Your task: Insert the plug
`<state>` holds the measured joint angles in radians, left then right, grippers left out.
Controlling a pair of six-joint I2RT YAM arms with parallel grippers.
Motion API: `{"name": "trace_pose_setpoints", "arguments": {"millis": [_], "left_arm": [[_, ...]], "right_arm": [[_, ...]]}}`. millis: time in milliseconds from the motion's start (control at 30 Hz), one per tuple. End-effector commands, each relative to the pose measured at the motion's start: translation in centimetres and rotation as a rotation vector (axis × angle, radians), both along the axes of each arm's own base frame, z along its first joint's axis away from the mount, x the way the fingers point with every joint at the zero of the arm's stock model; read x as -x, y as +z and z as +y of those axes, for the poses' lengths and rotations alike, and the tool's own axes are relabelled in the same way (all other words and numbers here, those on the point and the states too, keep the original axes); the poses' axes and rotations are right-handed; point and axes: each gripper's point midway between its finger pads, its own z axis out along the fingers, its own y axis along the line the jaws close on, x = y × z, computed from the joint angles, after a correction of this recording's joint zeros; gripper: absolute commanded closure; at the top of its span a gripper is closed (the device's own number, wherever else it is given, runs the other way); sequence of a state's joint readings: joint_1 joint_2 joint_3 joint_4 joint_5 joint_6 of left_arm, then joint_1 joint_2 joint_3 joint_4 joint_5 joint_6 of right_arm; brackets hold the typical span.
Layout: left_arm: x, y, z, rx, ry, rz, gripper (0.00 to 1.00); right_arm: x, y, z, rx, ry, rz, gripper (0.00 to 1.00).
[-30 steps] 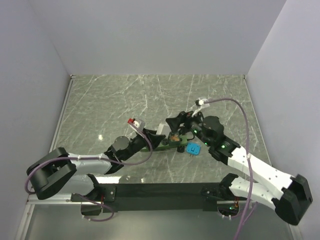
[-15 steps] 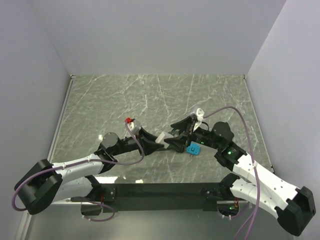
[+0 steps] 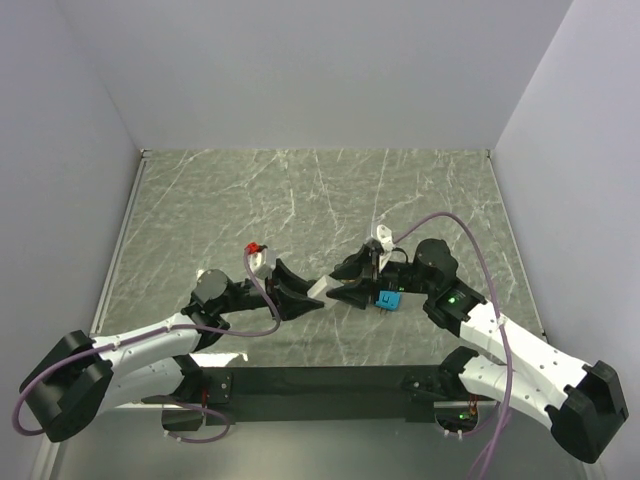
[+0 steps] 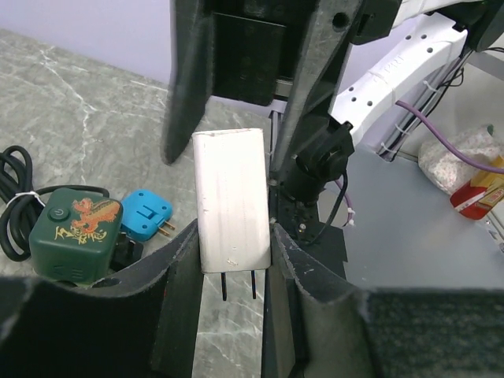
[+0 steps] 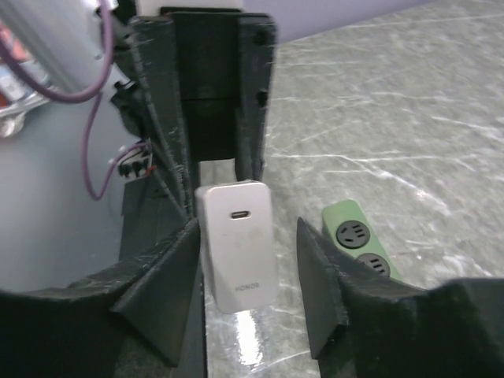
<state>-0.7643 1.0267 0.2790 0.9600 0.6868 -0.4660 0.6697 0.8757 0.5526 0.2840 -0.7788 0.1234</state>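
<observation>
Snugly within the left pincer (image 4: 234, 236), white plug (image 4: 231, 197), touching both sides.

Plug (image 4: 231, 201): plain white, dark prongs, faint grey lettering on one face. Power strip (image 5: 358, 244): light green, dark sockets. Cube (image 4: 75, 236): dark green, orange dragon graphic, green button on top. Adapter (image 4: 146, 216): bright blue, brass-coloured prongs. Cord (image 4: 11, 177): black. Left fingers (image 4: 177, 291) and right fingers (image 5: 161, 287): matte black. Arm links (image 3: 530, 345): white with black joints. Cables (image 4: 431, 126): purple. Surface (image 3: 250, 200): grey-green marble pattern with white veins.
</observation>
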Motion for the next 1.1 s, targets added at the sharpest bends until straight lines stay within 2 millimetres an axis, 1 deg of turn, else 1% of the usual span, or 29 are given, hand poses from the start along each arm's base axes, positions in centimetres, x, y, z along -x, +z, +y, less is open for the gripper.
{"name": "trace_pose_setpoints", "arguments": {"millis": [0, 33, 100, 167, 267, 300, 333, 367, 400, 467, 500, 567, 600, 667, 700, 733, 767, 800, 833, 867, 900, 933, 1000, 1033, 1067], "left_arm": [[0.6, 2.3, 0.2, 0.068, -0.023, -0.085, 0.99], [0.5, 2.3, 0.2, 0.069, -0.022, -0.085, 0.99], [0.5, 2.2, 0.2, 0.069, -0.021, -0.082, 0.99], [0.3, 2.2, 0.2, 0.072, -0.014, -0.078, 0.99], [-0.1, 2.2, 0.1, 0.071, 0.000, -0.077, 0.99], [-0.3, 2.0, 0.0, 0.065, 0.009, -0.069, 0.99], [-0.6, 2.0, -0.1, 0.063, 0.018, -0.064, 0.96], [-0.9, 1.9, -0.1, 0.055, 0.032, -0.055, 0.92], [-1.4, 1.7, -0.2, 0.051, 0.060, -0.045, 0.85], [-2.0, 1.2, -0.2, 0.036, 0.087, -0.030, 0.76], [-2.4, 1.2, -0.1, 0.034, 0.108, -0.026, 0.63], [-3.0, 0.9, -0.1, 0.025, 0.140, -0.019, 0.56], [-3.6, 0.6, 0.1, 0.014, 0.175, -0.005, 0.50], [-4.2, 0.2, 0.2, -0.001, 0.210, 0.006, 0.45], [-4.6, 0.0, 0.4, -0.007, 0.236, 0.018, 0.31], [-5.4, -0.2, 0.6, -0.010, 0.276, 0.029, 0.29], [-5.4, -0.4, 0.7, -0.012, 0.286, 0.033, 0.27], [-5.7, -0.6, 0.9, -0.014, 0.298, 0.037, 0.21], [-5.7, -1.0, 1.0, -0.020, 0.304, 0.045, 0.19], [-5.8, -1.2, 1.1, -0.023, 0.308, 0.051, 0.17], [-5.9, -1.2, 1.2, -0.018, 0.312, 0.051, 0.08], [-5.9, -1.2, 1.3, -0.017, 0.312, 0.051, 0.05], [-5.9, -1.2, 1.5, -0.011, 0.316, 0.053, 0.01], [-6.0, -1.4, 1.7, -0.009, 0.323, 0.056, 0.01], [-6.1, -1.1, 2.1, 0.003, 0.340, 0.049, 0.01]], "right_arm": [[1.3, 2.1, 0.5, -0.035, 0.109, -0.056, 0.50], [1.3, 2.0, 0.5, -0.034, 0.113, -0.052, 0.57], [1.3, 2.0, 0.6, -0.032, 0.112, -0.048, 0.78], [1.7, 2.0, 0.6, -0.033, 0.136, -0.048, 0.79], [2.1, 2.2, 0.7, -0.041, 0.158, -0.048, 0.88], [2.2, 2.1, 0.7, -0.041, 0.161, -0.044, 0.96], [2.2, 2.3, 0.6, -0.048, 0.156, -0.045, 1.00], [2.1, 2.4, 0.7, -0.054, 0.147, -0.045, 1.00], [1.8, 2.6, 0.6, -0.058, 0.124, -0.038, 1.00], [1.2, 2.8, 0.5, -0.063, 0.082, -0.031, 1.00], [0.5, 3.1, 0.4, -0.071, 0.035, -0.026, 1.00], [-0.1, 3.3, 0.2, -0.075, -0.015, -0.002, 1.00], [-0.7, 3.8, 0.0, -0.085, -0.062, -0.003, 1.00], [-1.3, 4.1, -0.3, -0.092, -0.111, 0.013, 1.00], [-1.5, 4.7, -0.5, -0.102, -0.130, 0.007, 1.00], [-2.3, 4.9, -0.9, -0.106, -0.183, 0.007, 1.00], [-2.5, 4.7, -1.1, -0.097, -0.206, 0.015, 1.00], [-2.6, 5.1, -1.3, -0.104, -0.219, 0.010, 1.00], [-3.1, 5.1, -1.5, -0.103, -0.253, 0.009, 1.00], [-3.2, 5.2, -1.6, -0.104, -0.262, 0.014, 1.00], [-3.3, 5.1, -1.6, -0.101, -0.267, 0.015, 1.00], [-3.3, 5.0, -1.6, -0.100, -0.267, 0.019, 1.00], [-3.6, 5.0, -1.6, -0.094, -0.285, 0.029, 1.00], [-3.9, 4.9, -1.7, -0.088, -0.300, 0.031, 1.00], [-4.7, 4.7, -2.2, -0.074, -0.354, 0.042, 1.00]]}}
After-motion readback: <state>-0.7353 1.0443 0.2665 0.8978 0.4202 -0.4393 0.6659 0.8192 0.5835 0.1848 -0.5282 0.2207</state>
